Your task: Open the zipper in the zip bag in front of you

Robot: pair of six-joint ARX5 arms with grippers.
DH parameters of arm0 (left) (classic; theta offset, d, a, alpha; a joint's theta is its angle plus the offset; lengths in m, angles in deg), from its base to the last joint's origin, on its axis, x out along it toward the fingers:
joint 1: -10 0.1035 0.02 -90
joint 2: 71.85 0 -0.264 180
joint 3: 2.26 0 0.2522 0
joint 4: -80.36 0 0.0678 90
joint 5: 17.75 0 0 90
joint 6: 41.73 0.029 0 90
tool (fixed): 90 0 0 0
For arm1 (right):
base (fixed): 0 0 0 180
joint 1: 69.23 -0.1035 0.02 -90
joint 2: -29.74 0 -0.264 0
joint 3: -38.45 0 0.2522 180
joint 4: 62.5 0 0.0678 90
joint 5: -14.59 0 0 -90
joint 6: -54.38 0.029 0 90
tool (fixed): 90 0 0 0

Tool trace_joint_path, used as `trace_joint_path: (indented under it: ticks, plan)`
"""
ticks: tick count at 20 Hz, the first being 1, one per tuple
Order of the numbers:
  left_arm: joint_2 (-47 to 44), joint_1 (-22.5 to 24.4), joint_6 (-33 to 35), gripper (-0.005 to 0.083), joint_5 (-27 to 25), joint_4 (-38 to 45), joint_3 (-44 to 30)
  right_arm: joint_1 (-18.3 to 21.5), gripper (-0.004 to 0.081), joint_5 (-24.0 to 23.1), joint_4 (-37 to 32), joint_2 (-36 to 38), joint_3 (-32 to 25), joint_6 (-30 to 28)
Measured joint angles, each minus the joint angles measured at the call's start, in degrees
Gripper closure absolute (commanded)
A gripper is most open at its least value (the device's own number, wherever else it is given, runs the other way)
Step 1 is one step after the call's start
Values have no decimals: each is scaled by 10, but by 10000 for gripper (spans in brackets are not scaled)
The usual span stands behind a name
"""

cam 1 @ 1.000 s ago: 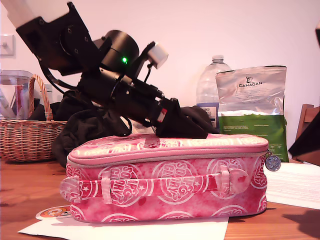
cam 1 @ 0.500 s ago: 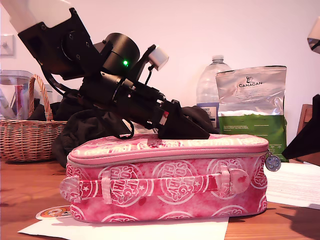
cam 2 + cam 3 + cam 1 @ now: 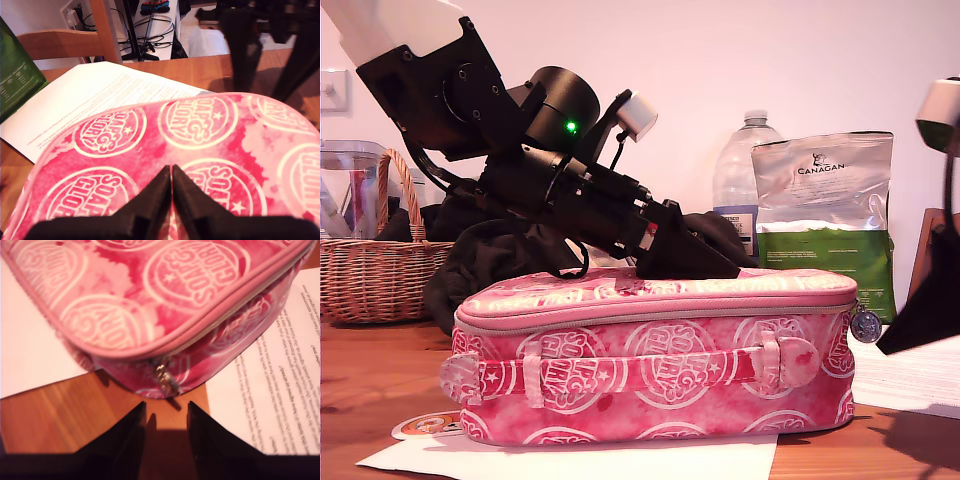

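My first gripper [image 3: 171,172] sat pressed down on the top panel of the zip bag [image 3: 660,360], its two black fingers drawn together into a closed wedge with nothing pinched between them. In the exterior view that arm [image 3: 520,150] slanted down from that view's upper left, green light glowing on its housing, fingertips planted near the middle of the lid. The zip bag lay flat on the wooden table [image 3: 370,390], pink with white round logos, its strap handle [image 3: 620,375] facing the exterior camera. The zipper [image 3: 650,318] ran shut along the seam just under the top panel, ending at a round metal pull charm [image 3: 865,325] hanging off the corner at the exterior view's right.

My second gripper [image 3: 164,412] hovered just off that same corner, above the table, fingers parted a narrow way and gripping nothing. Its wrist view showed the metal slider [image 3: 165,376] dangling right ahead of the gap, close but not touched. In the exterior view only a dark wedge of it showed at the right edge. Printed paper sheets [image 3: 280,380] lay beside the bag, a foil pouch [image 3: 825,215], a water bottle [image 3: 740,175] and a wicker basket [image 3: 375,270] stood behind
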Motion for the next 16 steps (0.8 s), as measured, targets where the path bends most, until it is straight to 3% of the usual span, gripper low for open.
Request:
trace_joint_path:
  ticks: [7,13,16]
  plan:
    - [0,0,0,795,0,0,0,0,544,30,-3,-1,9,0]
    - [0,0,-1,795,0,0,0,-3,768,48,-3,-1,9,9]
    - [0,0,-9,795,0,0,0,-3,783,43,-1,-1,10,17]
